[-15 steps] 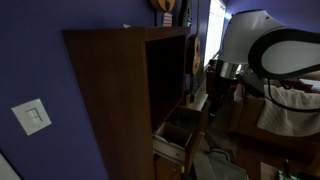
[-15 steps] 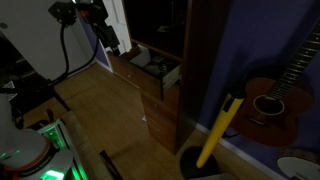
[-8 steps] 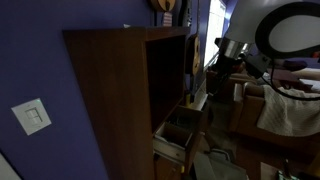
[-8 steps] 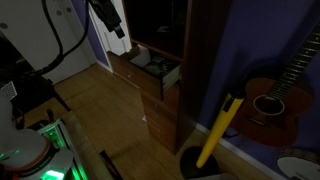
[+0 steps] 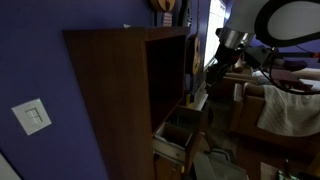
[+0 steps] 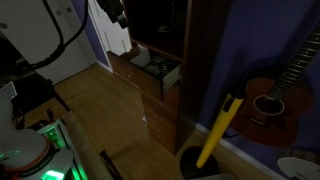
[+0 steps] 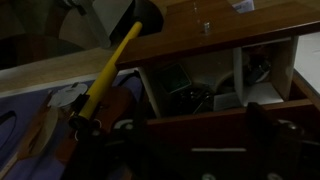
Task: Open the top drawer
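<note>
The top drawer [image 5: 172, 140] stood pulled well out of the dark reddish-brown cabinet [image 5: 110, 90], below the tall shelf compartment. In both exterior views it projected over the floor [image 6: 110, 110], its tan inner walls exposed. The wrist view looked down into the drawer [image 7: 220, 125], which held several dim objects that could not be identified.

The gripper [image 5: 212, 80] hung above the drawer and clear of it, touching nothing. In the wrist view the fingers [image 7: 265, 135] appeared spread, with nothing between them.

Handling, as judged: the drawer was a rigid wooden box, moderately heavy with its load, free to slide along one axis only. A sideways or downward pull would probably bind it on its runners. A small metal knob on the front panel could be made out in the dim light. The upper lip of the front panel seemed the likeliest hold, hooked from inside and drawn straight outward. The polished front might prove slippery to a pinch.

Edges and room: the shelf compartment overhung the rear of the drawer, so an approach from above was open only over its forward part. The floor ahead of the front was open. A yellow-handled tool [image 6: 218, 128] and a guitar [image 6: 270, 100] stood beside the cabinet's outer side in an exterior view, well apart from the drawer's line of travel.
</note>
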Motion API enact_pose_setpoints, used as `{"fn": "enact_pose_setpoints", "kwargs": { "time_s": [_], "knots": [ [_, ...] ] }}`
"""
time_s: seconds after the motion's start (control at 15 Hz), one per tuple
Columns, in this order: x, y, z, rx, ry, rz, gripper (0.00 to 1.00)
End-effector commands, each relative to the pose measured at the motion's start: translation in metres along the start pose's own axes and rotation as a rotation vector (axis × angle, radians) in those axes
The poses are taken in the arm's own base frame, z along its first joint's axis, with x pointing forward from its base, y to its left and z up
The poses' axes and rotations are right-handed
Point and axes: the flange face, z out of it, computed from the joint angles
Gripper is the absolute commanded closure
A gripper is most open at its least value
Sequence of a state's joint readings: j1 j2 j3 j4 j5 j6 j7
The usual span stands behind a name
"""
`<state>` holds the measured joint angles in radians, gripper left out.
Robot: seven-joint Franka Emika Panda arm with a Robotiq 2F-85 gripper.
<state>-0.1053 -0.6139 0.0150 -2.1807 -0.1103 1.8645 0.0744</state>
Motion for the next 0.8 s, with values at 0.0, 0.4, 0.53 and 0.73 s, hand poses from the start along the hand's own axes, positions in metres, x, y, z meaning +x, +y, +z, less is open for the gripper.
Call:
{"fn": "enact_pose_setpoints", "kwargs": {
  "time_s": [0.0,0.4,0.53,0.73],
  "knots": [
    [0.0121,0.0023,-0.0017,-0.022,-0.022,0.009,0.0],
    [0.0115,-0.0002,-0.0011,0.0,-0.001,0.0,0.0],
    [0.0115,-0.0002,-0.001,0.0,-0.001,0.0,0.0],
    [0.0115,-0.0002,-0.001,0.0,-0.001,0.0,0.0]
  ]
}}
